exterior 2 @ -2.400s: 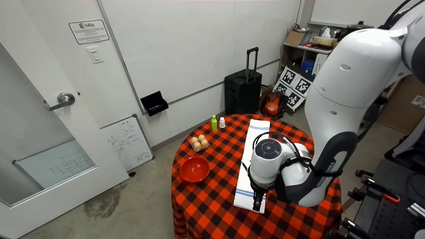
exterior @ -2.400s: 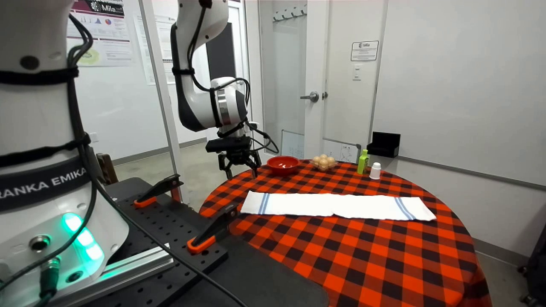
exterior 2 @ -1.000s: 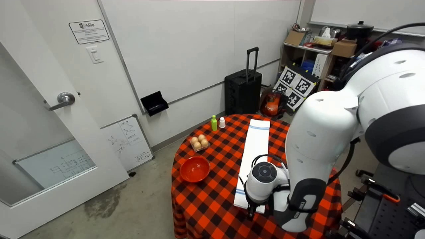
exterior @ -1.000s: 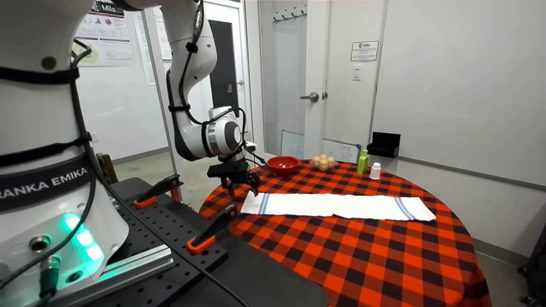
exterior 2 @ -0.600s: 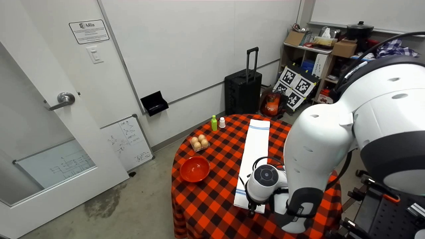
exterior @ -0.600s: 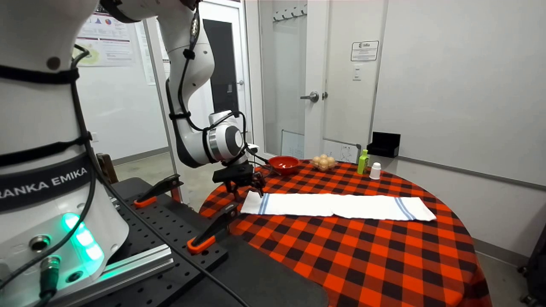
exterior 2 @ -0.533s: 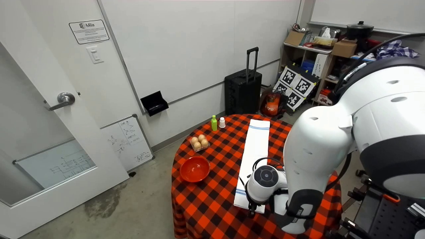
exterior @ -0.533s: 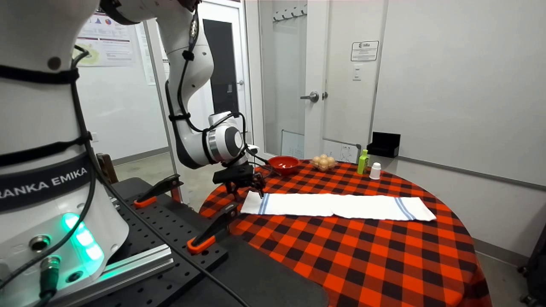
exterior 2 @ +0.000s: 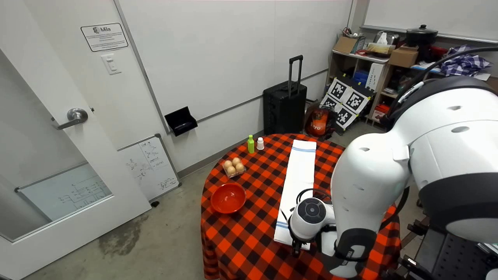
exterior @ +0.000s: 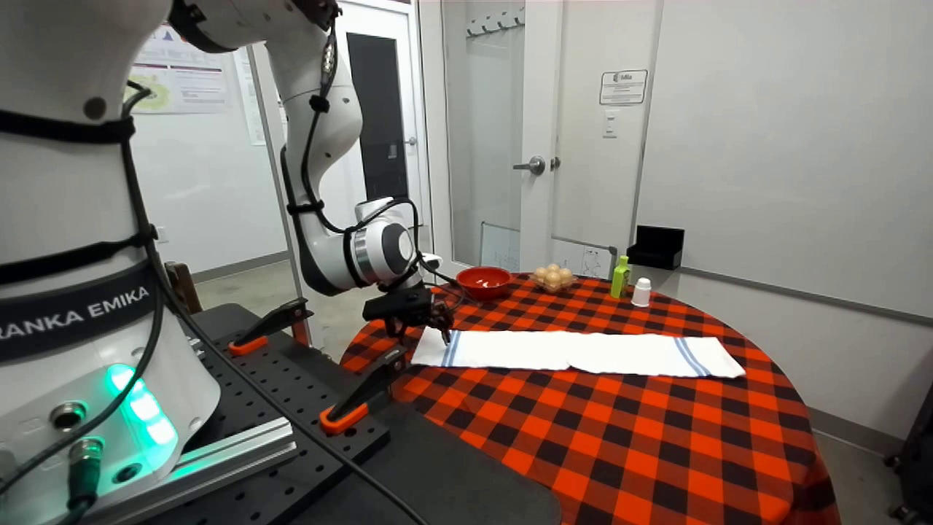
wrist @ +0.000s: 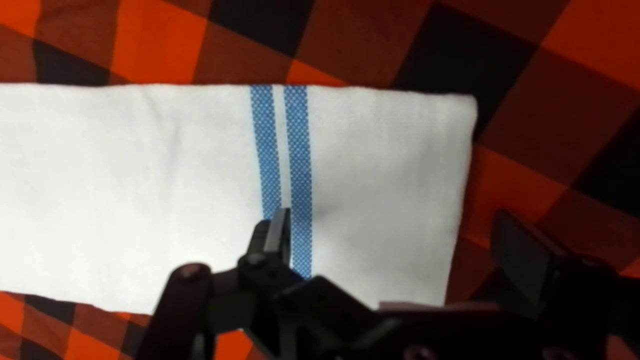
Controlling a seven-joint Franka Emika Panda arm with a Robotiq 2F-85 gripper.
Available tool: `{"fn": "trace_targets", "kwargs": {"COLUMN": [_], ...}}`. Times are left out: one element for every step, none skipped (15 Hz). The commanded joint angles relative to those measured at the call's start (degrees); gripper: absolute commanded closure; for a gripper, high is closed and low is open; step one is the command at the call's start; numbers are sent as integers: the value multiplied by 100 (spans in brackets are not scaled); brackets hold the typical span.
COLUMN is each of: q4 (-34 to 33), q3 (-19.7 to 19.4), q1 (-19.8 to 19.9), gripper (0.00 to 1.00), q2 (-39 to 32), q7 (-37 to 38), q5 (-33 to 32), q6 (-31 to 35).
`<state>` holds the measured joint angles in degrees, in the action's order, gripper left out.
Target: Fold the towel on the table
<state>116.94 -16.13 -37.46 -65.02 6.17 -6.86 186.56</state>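
Observation:
The towel is a white strip with double blue stripes near each end. It lies flat across the round red-and-black checked table (exterior: 619, 430) and shows in both exterior views (exterior: 510, 350) (exterior 2: 300, 171). My gripper is at the towel's end nearest the robot (exterior: 423, 337) (exterior 2: 296, 249). In the wrist view my gripper (wrist: 395, 217) is open. One finger is over the blue stripes of the towel (wrist: 125, 190); the other is past the towel's short edge, over the checked cloth. Nothing is between the fingers but the flat towel end below. Whether the fingertips touch the cloth I cannot tell.
A red bowl (exterior: 484, 283) stands near the gripper's side of the table. Beyond it are a clear pack of eggs (exterior 2: 234, 167), a green bottle (exterior 2: 251, 144) and a small white bottle (exterior 2: 260, 143). Clamps (exterior: 364, 390) stick up at the robot mount's edge.
My gripper has come down from above the table to the towel's near end, shifting slightly towards the robot's side, and is a little lower than half a second ago. The towel has not moved.

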Motion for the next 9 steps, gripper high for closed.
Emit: {"fn": "trace_targets", "kwargs": {"q4": [-118, -116, -115, -115, -115, -109, -106, -103, -99], "q3": [-28, 6, 17, 20, 27, 53, 66, 77, 87], "q1": [-64, -27, -12, -11, -6, 20, 32, 42, 50], "gripper": [6, 26, 27, 35, 43, 51, 58, 67, 73], "q2": [-131, -119, -115, -111, -107, -92, -87, -79, -73], "q7": [-238, -261, -290, -306, -315, -333, -345, -359, -377], "q5": [196, 184, 174, 171, 170, 158, 152, 144, 139], "q6": [36, 7, -16, -17, -24, -49, -58, -67, -70]}}
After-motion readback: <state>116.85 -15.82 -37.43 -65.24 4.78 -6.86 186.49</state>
